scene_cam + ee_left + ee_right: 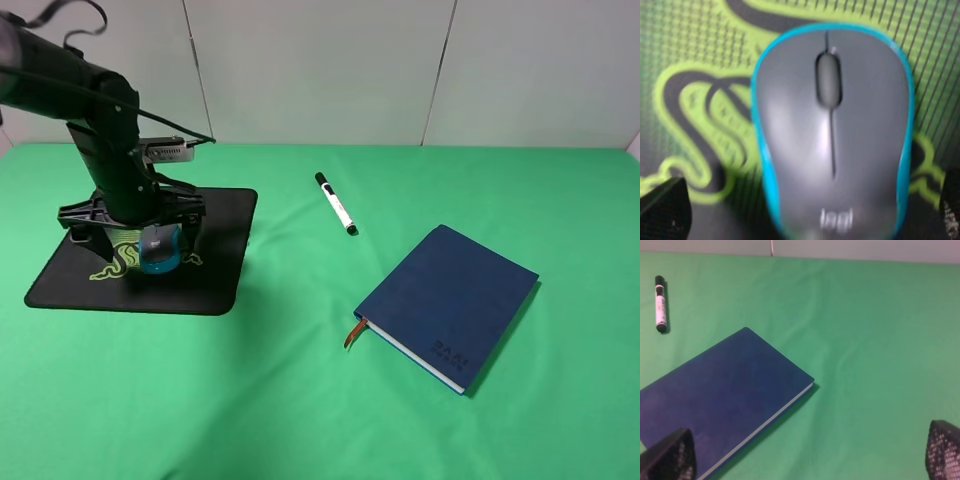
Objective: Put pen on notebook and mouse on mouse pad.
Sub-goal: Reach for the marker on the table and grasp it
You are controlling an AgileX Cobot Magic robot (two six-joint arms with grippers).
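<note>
Left claw [148, 236] hangs wide open astride mouse [160, 255], gripping nothing; mouse rests on mouse pad [215, 270], so that half looks done. Right claw [805, 457] open, empty. Pen [336, 203] on table [300, 400], apart from notebook [450, 300]: you fetch it next.

The left arm [60, 75], in the upper left of the high frame, is matte black with a thick round tube. A black cable [100, 12] loops above it and a thinner one runs to a small silver ribbed box [168, 151]. The left gripper [158, 240] has a wide angular black crossbar. The right gripper [805, 457] shows black fingers [944, 450] with fine dotted texture in the frame's lower corners
</note>
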